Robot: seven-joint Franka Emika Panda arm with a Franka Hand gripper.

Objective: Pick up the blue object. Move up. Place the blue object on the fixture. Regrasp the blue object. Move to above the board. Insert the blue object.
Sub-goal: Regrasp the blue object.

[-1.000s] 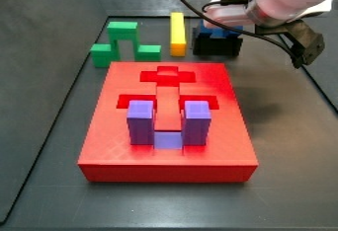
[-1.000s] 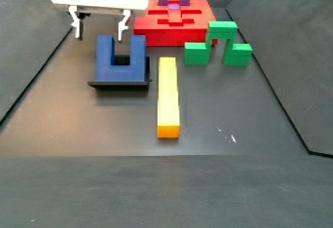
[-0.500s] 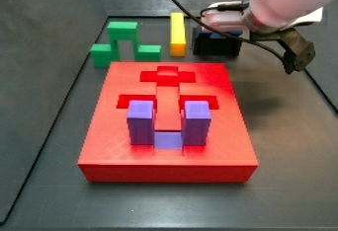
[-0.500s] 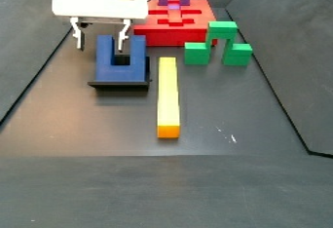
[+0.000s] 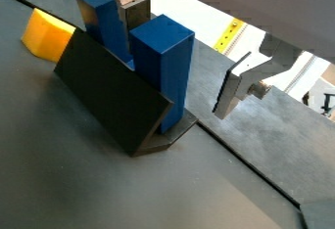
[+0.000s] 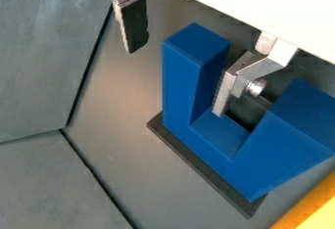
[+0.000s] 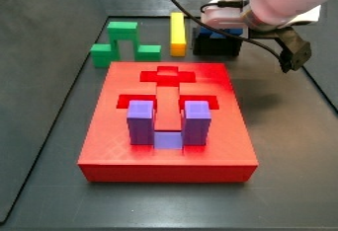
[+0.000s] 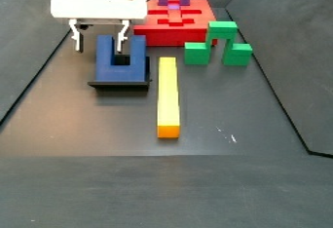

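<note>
On the dark grey floor (image 8: 196, 164), one blue object (image 8: 120, 55) stands on one black fixture (image 8: 117, 79), prongs up. One yellow bar (image 8: 166, 97) lies right beside it, one red board (image 8: 174, 22) farther. The gripper (image 8: 101, 39) hangs over it, fingers (image 6: 132, 23) apart, holding nothing.

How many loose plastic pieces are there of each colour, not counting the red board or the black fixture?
Blue: 1, the blue object on the fixture, with the open end effector around one prong
Purple: 1, the purple piece in the board
Green: 1, the green block
Yellow: 1, the yellow bar
Total: 4
</note>
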